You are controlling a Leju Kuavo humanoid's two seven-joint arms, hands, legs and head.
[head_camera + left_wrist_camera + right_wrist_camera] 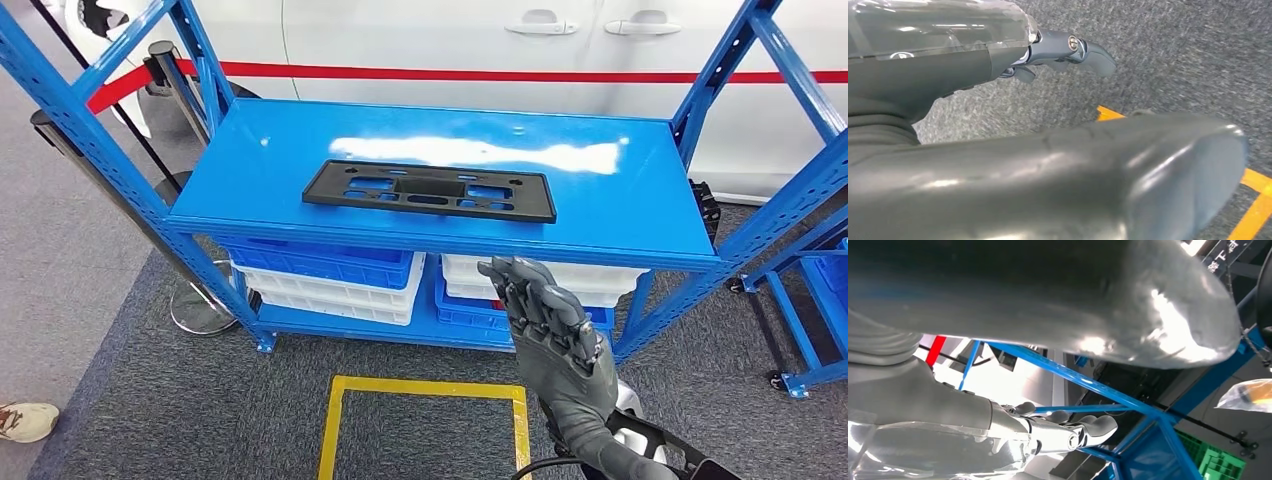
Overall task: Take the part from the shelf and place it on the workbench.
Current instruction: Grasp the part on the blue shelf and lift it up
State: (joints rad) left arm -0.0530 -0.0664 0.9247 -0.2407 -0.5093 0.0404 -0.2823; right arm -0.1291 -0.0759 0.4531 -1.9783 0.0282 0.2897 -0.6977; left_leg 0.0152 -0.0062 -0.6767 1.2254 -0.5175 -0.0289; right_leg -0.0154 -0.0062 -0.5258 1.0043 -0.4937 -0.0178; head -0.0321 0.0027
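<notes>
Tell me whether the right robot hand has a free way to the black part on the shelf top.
Probably yes: the right robot hand is raised before the shelf, and nothing surrounds the black part.

Grey speckled carpet (200, 400) covers the floor, and a yellow taped square outline (335, 420) lies on it. On the low level sit stacked blue and white plastic crates (330, 280) at left, and beside them, at right, more white and blue crates (590, 280). Behind, a white car body (440, 40) with a red barrier belt stretched in front of it. A black stanchion post (165, 60) with a round metal base (195, 310) stands at left. A white sneaker (25, 420) pokes in at the left edge. Another blue metal rack (800, 300) stands at right.
</notes>
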